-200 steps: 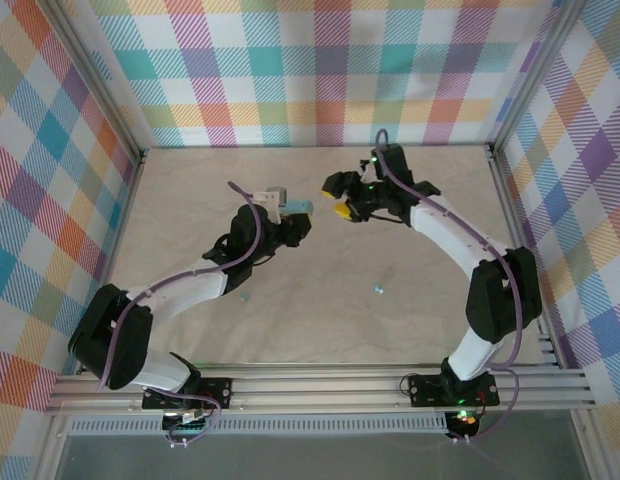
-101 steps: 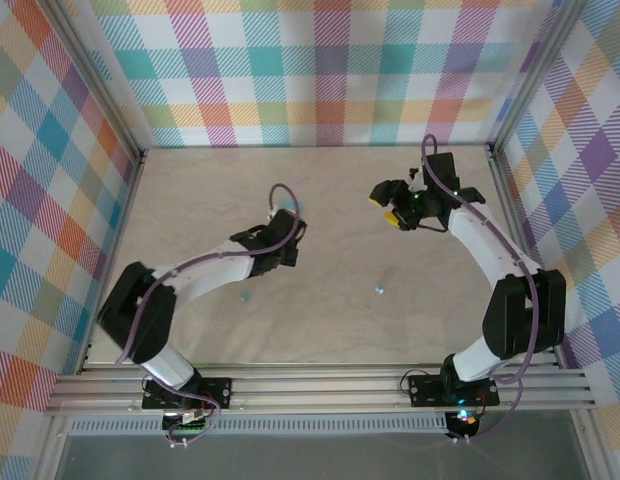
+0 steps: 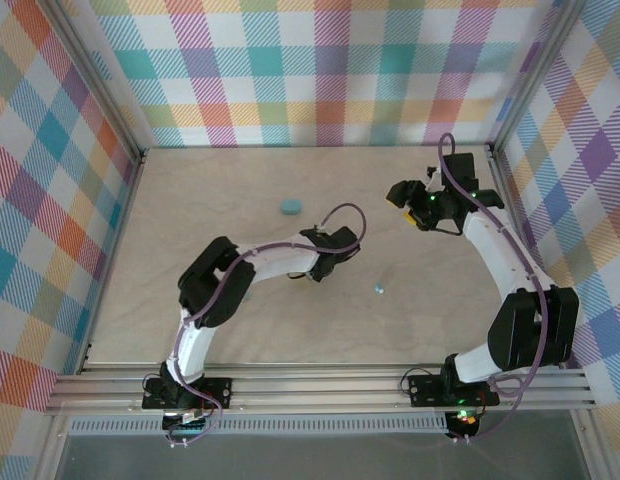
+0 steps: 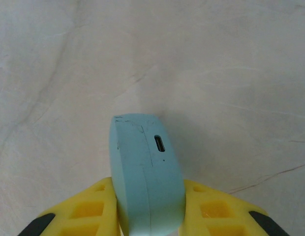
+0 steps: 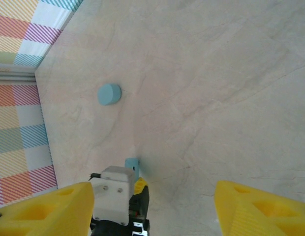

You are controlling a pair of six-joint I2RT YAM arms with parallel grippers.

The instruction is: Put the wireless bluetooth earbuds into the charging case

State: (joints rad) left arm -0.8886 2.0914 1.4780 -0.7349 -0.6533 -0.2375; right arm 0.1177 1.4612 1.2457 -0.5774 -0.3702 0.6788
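My left gripper [image 4: 147, 186] is shut on a teal charging case [image 4: 145, 172], held on edge between the yellow fingers with its charging port [image 4: 160, 143] facing up, just above the table. From above, the left gripper [image 3: 325, 263] is at mid-table. The right wrist view shows that same held case [image 5: 132, 168] ahead. A second teal case [image 3: 290, 206] [image 5: 109, 93] lies closed on the table further back. One tiny teal earbud [image 3: 378, 289] lies on the table right of the left gripper. My right gripper [image 3: 405, 195] [image 5: 152, 191] is open and holds nothing, at the back right.
The beige tabletop [image 3: 410, 320] is walled by checked panels, with aluminium rails [image 3: 320, 385] along the near edge. The left arm's forearm [image 3: 260, 262] stretches across the middle.
The left arm has come lower and nearer with the case in its grip, uncovering the second case at the back. The right gripper has drawn away to the right, still open.
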